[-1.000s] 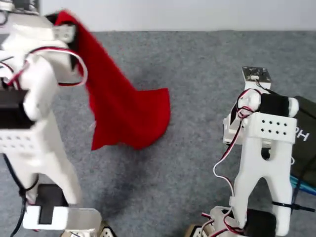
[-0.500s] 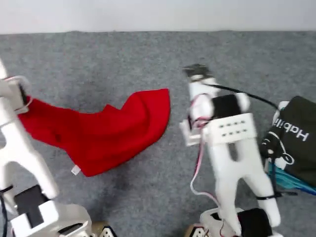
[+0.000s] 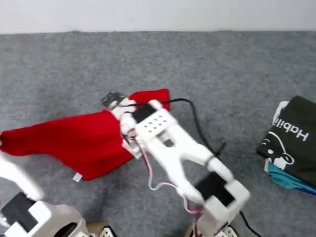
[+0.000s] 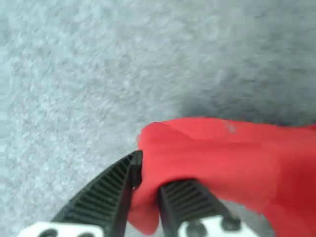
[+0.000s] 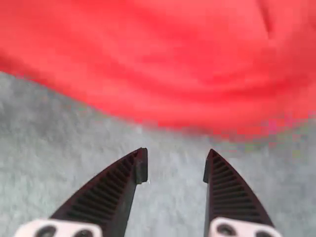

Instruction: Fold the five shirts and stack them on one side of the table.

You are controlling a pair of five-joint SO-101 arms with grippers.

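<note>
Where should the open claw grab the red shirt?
Probably the edge of the red shirt right ahead of the open right gripper, coming in low from the bare table side. The cloth lies flat there, so one finger could slip under. The left gripper pinches its other end.

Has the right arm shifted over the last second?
Yes. The right arm swung left, away from the folded stack on the right, and its open tool now faces the red shirt.

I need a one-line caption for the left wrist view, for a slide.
The left gripper pinches an edge of the red shirt over the grey table.
</note>
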